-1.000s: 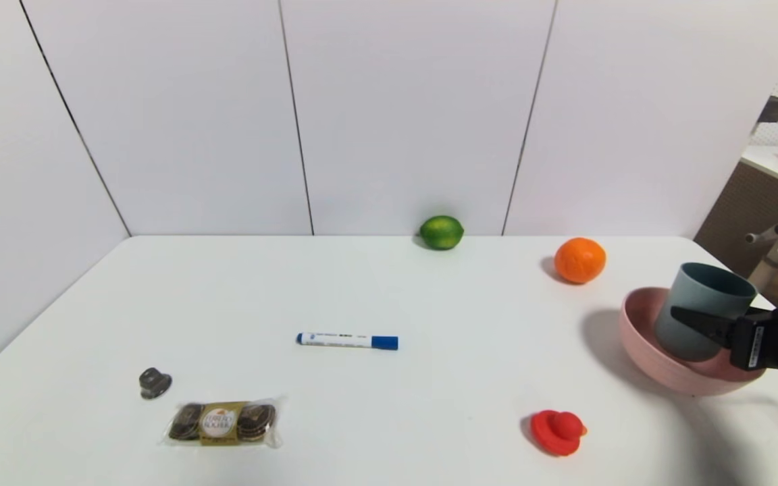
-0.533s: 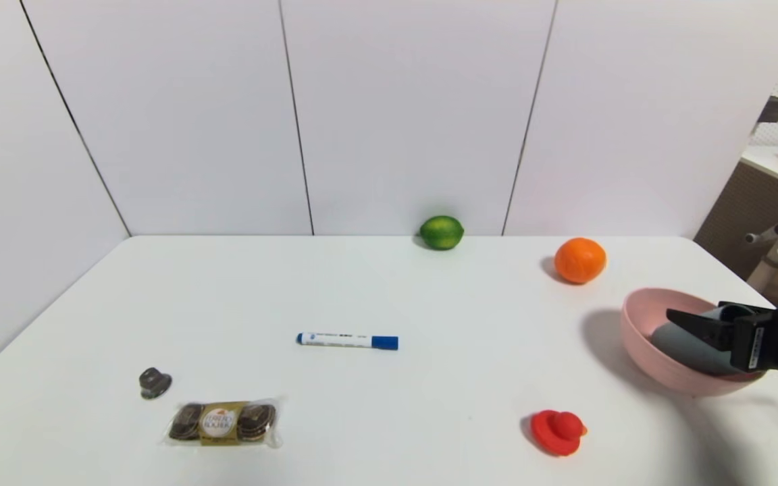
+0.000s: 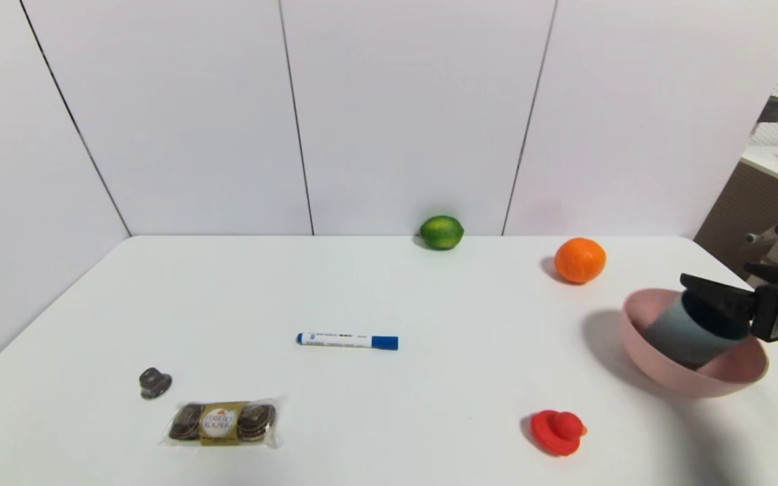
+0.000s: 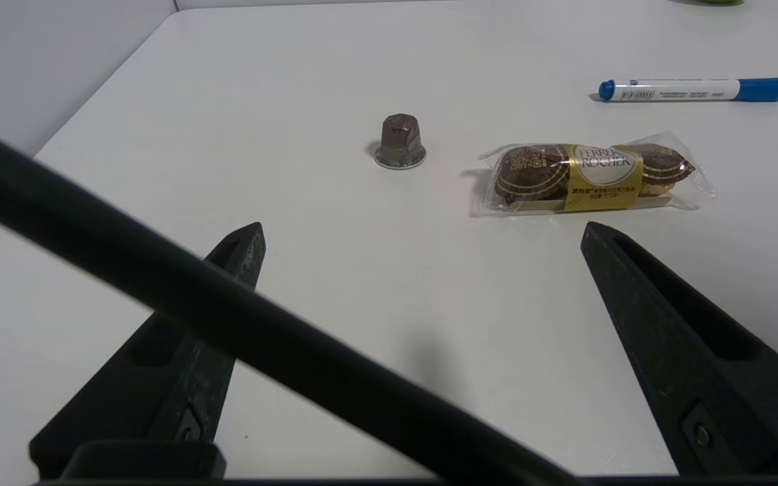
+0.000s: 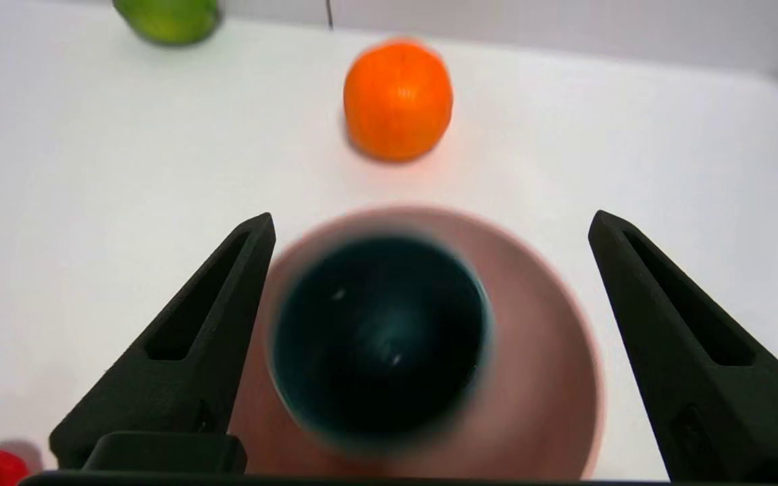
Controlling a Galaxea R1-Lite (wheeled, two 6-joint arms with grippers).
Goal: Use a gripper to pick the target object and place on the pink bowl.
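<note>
Cup [image 3: 686, 332] lay tilted inside the pink bowl [image 3: 674, 375], close to the table's [image 3: 477, 405] right edge. Its base was set down in the bowl, and its long axis leaned so that the open mouth faced upward and toward your right claw [image 3: 714, 271]. The right arm was the nearer one; your left claw [image 4: 423, 226] stood idle over the near left part of the table, jaws wide.

Your right claw stood above the bowl with its jaws spread wide, holding nothing. In the right wrist view the cup's mouth sat between the two jaws, nearer one of them, with bowl and tabletop visible in the gaps. From the head view, the near jaw crossed in front of the cup's rim.

Placement was judged complete, leaving only the retreat. You needed to raise the claw along its line of approach, jaws wide, until both tips were above the rim. Sideways travel before that point risked catching the leaning cup and rolling it or shifting the bowl.
</note>
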